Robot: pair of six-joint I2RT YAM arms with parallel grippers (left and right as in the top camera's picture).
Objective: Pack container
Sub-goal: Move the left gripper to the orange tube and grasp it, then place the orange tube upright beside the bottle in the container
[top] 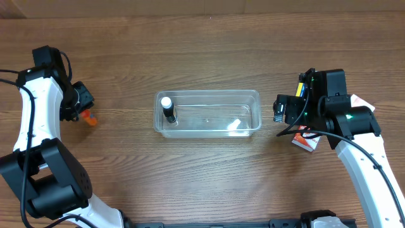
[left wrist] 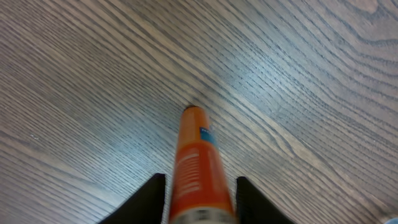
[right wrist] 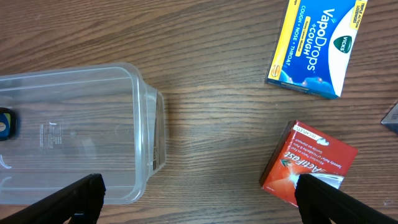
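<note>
Container [right wrist: 149, 130] partly beyond frame edge

Left arm [top: 28, 120] extended outward, left gripper [left wrist: 200, 193] angled steeply downward, fingers narrowly spaced, possibly clamped. Right arm [top: 367, 158] bent inward, right gripper [right wrist: 199, 193] spread wide, both fingertips low in the wrist view.

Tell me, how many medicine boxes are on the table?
2: a blue VapoDrops box lies past the container's short end, and a red box lies near it, not touching. More may be hidden.
</note>
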